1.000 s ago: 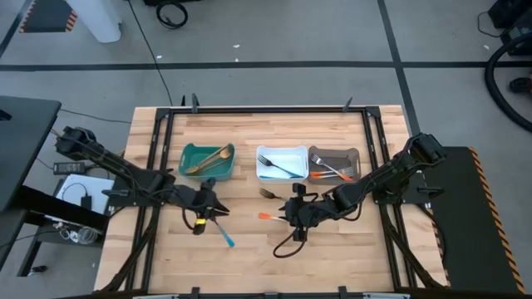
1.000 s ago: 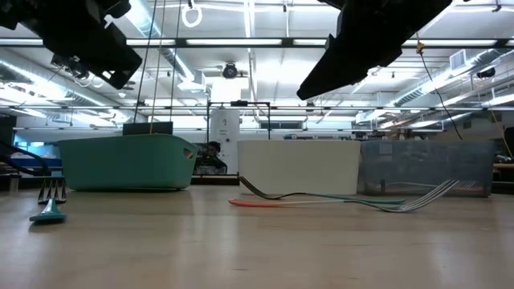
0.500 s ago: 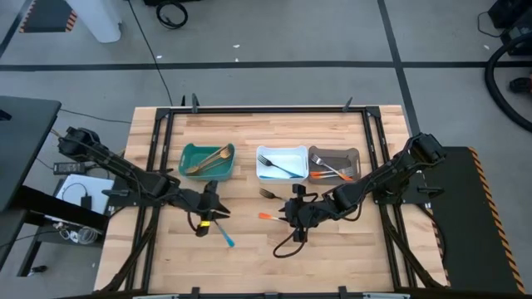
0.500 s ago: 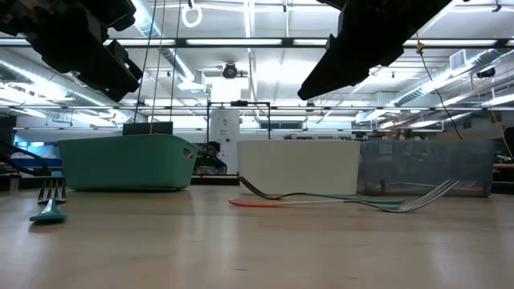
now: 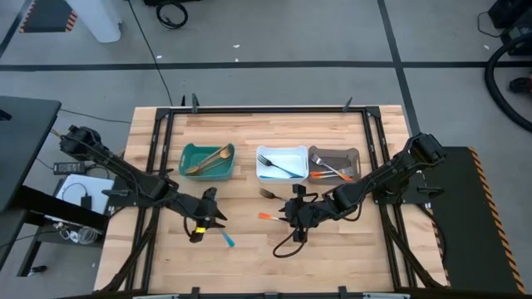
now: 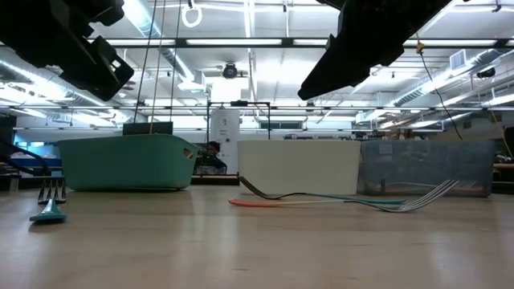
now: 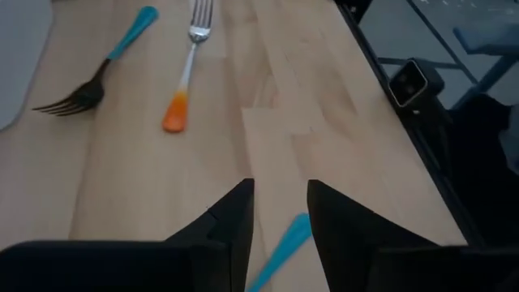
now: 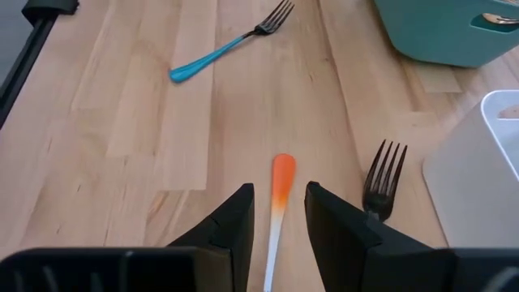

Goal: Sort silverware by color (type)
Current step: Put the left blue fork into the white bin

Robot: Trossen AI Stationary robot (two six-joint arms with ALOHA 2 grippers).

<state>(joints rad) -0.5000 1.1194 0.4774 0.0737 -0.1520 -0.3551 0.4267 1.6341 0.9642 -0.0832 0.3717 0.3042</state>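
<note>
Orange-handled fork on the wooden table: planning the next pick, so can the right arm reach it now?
Probably yes: the right gripper hangs open above the orange-handled fork, nothing between them.

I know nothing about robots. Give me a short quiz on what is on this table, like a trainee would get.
1. How many bins stand on the table?
2. True or false: every fork already lies in a bin.
3. The teal bin holds utensils with which handles? A blue, B orange, C tan.
Key: 1. three; 2. false, an orange-handled fork lies loose; 3. C.
</note>
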